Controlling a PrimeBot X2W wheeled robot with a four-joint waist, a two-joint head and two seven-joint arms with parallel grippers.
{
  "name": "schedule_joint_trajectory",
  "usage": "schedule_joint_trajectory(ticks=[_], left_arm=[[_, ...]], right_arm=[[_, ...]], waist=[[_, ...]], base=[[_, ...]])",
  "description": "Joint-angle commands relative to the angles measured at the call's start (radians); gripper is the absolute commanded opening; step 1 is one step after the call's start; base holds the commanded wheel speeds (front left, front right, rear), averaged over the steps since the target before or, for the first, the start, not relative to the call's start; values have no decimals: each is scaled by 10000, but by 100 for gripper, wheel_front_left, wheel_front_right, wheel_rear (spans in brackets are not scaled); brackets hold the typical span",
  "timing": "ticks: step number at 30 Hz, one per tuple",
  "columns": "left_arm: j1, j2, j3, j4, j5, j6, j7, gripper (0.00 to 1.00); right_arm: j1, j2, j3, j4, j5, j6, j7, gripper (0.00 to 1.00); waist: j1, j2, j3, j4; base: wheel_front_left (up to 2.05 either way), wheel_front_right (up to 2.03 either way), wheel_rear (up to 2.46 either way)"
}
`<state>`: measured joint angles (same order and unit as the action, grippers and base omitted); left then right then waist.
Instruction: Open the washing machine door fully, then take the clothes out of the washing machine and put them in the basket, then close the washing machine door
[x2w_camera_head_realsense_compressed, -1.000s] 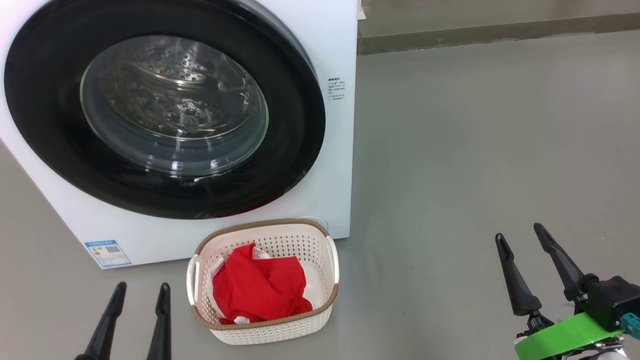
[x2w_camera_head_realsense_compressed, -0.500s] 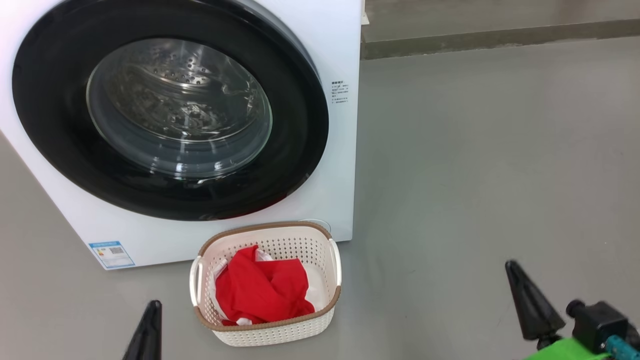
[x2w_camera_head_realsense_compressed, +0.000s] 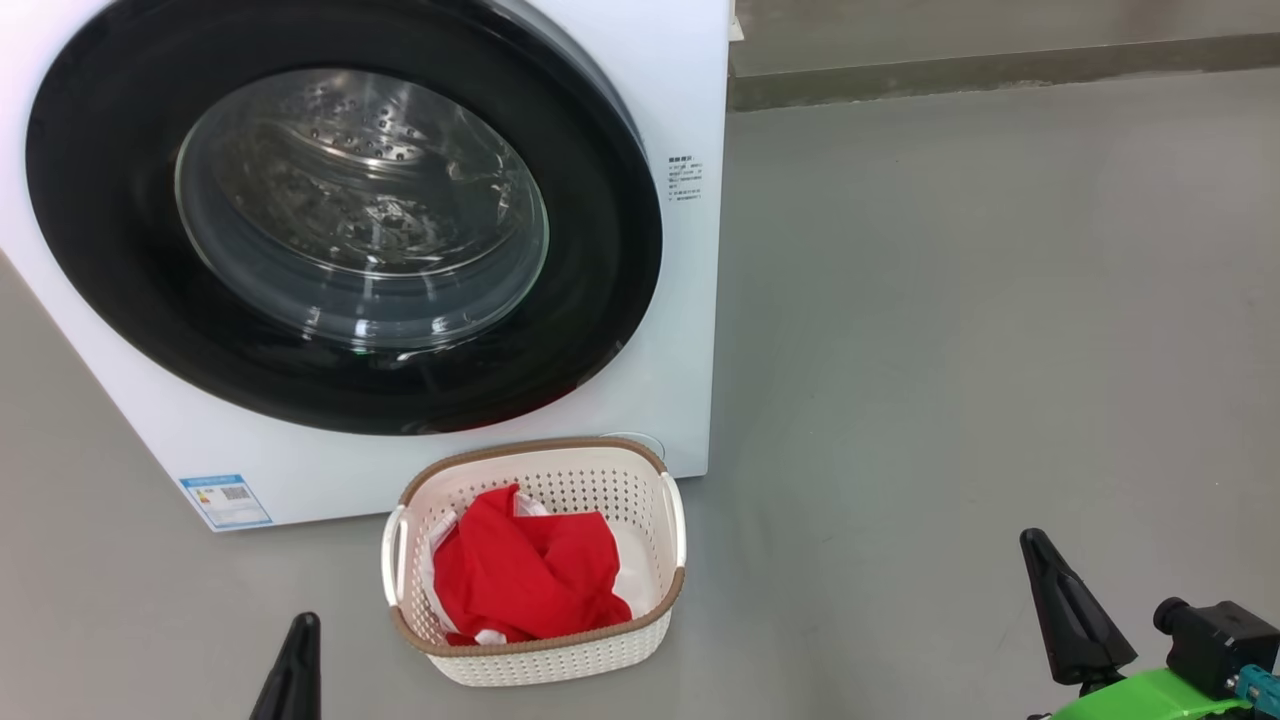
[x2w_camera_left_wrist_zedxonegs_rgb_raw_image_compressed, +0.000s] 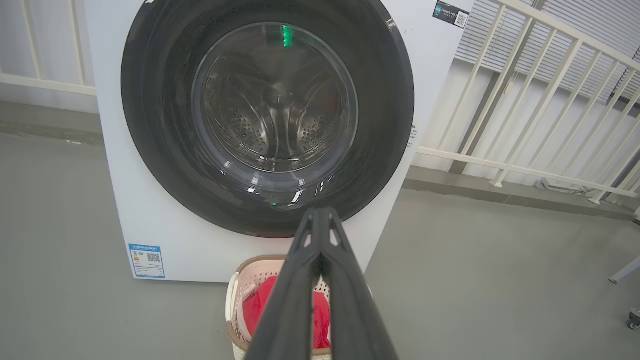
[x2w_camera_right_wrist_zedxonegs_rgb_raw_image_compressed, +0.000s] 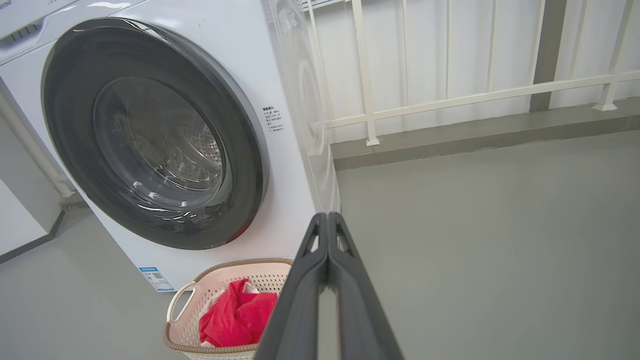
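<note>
Left gripper (x2w_camera_left_wrist_zedxonegs_rgb_raw_image_compressed: 320, 211) and right gripper (x2w_camera_right_wrist_zedxonegs_rgb_raw_image_compressed: 327, 215), jaws together, empty, either side of basket (x2w_camera_head_realsense_compressed: 535, 446); bare floor (x2w_camera_head_realsense_compressed: 950, 350) right of washing machine (x2w_camera_head_realsense_compressed: 685, 330).

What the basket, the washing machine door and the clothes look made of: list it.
Basket: apparently moulded plastic, matte cream, perforated walls, brown woven-look rim.
Washing machine door: glossy black rim, probably plastic, showing reflections; clear window, likely glass.
Clothes: soft red fabric, crumpled in folds.
</note>
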<state>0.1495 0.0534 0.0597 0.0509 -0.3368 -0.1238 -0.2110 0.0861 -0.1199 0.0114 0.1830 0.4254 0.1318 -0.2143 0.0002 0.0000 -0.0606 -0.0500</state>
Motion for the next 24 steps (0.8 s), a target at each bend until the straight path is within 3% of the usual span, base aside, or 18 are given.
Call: schedule_joint_trajectory(ticks=[1, 24], left_arm=[[-310, 102, 90, -180, -284, -9, 90, 0], [-809, 73, 192, 288, -3004, -22, 783, 0]], right_arm=[[-420, -62, -104, -201, 283, -1, 49, 0], [-755, 102, -356, -20, 2811, -4, 756, 0]], waist=[[-1, 0, 10, 7], [-2, 0, 147, 115]], base=[[0, 0, 0], [0, 0, 0]])
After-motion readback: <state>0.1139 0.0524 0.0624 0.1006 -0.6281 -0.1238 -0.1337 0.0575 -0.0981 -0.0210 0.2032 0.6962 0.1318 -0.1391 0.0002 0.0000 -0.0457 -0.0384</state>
